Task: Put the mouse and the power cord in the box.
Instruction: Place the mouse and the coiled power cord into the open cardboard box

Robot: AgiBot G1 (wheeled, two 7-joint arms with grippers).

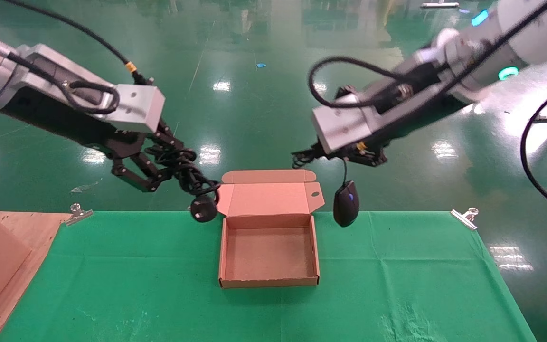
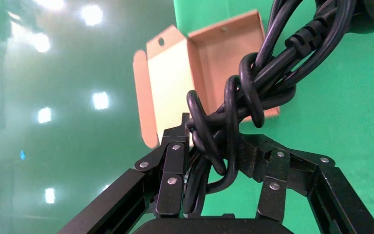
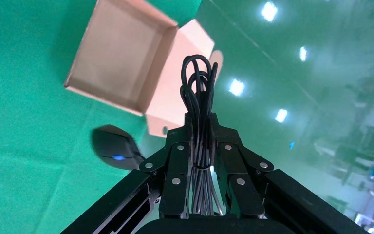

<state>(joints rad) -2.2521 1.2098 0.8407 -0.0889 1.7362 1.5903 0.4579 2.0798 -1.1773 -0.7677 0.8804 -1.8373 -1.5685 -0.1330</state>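
Above green cloth, mouse below right tool

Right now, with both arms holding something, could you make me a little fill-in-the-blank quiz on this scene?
1. The right gripper holds the mouse by its ____.
2. The left gripper grips the bundled power ____.
3. The box lies with its lid ____.

Missing words: cable; cord; open

box plain matt corrugated cardboard, mouse glossy black plastic, table cover green cloth, creased, floor shiny green
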